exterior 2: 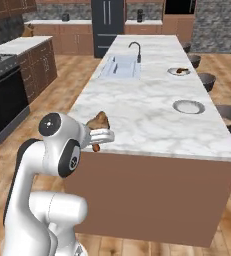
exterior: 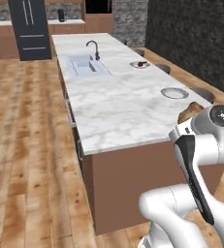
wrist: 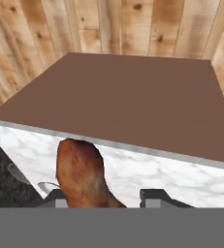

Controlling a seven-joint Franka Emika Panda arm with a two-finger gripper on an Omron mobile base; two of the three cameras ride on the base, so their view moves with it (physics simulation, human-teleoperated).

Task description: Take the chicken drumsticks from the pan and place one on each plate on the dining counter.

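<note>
- At the dining counter's [exterior 2: 152, 117] near end: drumstick [wrist: 82, 177] clamped in gripper [exterior 2: 98, 135], lower part cut off in hand view.
- Near plate [exterior 2: 189, 106] bare.
- Far plate [exterior 2: 179, 71] bears a small brown piece, hard to make out.

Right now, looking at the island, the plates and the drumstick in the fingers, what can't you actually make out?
- Drumstick, left base view: mostly hidden behind the arm's joint.
- Drumstick's lower end, hand view: cut off by the bottom edge, so the fingers' contact can't be seen.
- Far plate, right base view: a brown piece lies on it, too small to identify.
- Near plate: looks bare, surface detail too small.
- Stools: cut off behind the dining counter.
</note>
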